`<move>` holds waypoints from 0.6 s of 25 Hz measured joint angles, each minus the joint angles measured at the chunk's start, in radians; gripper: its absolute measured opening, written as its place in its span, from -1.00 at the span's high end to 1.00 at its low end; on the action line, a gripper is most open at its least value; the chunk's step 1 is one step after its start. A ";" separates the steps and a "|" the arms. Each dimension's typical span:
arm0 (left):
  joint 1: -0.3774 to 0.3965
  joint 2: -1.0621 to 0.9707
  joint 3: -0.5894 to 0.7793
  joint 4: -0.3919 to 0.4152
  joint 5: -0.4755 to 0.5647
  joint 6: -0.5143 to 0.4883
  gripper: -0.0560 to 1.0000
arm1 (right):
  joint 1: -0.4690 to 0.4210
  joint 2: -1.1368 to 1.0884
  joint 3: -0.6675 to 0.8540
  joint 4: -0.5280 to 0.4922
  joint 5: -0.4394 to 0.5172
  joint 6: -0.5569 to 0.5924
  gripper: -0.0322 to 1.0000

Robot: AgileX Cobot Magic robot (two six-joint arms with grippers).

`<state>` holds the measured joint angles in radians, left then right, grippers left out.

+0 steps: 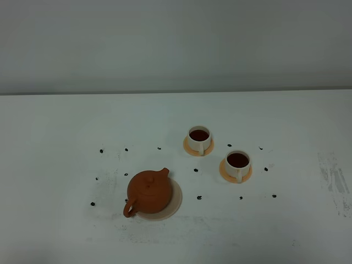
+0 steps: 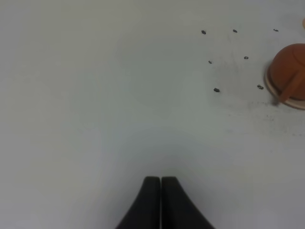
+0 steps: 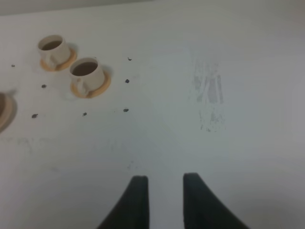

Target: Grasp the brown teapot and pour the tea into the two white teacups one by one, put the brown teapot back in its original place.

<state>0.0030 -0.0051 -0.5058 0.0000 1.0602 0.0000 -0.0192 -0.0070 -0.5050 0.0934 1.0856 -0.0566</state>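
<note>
The brown teapot [image 1: 149, 192] sits on its beige coaster [image 1: 174, 204]; clay, probably rigid, breakable and weighty, it is best taken by the loop handle [image 1: 130, 208]. The left pincer [image 2: 160, 182] is closed and empty; the right pincer [image 3: 164, 180] is slightly parted, holding nothing.

A white table [image 1: 66, 220] fills most of the exterior high view and meets a plain pale grey wall [image 1: 176, 44] along a straight far edge. Small dark marks [image 1: 101, 150] dot the tabletop, and a grey scuffed patch [image 1: 334, 179] sits toward its right side. The light is soft and even.
</note>
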 joint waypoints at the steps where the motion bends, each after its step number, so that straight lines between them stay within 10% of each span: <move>1: 0.000 0.000 0.000 0.000 0.000 0.000 0.86 | 0.000 0.000 0.000 0.000 0.000 0.000 0.53; 15: 0.000 0.000 0.000 0.000 0.000 0.000 0.86 | 0.000 0.000 0.000 0.000 0.000 0.000 0.53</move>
<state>0.0030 -0.0051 -0.5058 0.0000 1.0602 0.0000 -0.0192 -0.0070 -0.5050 0.0934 1.0856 -0.0566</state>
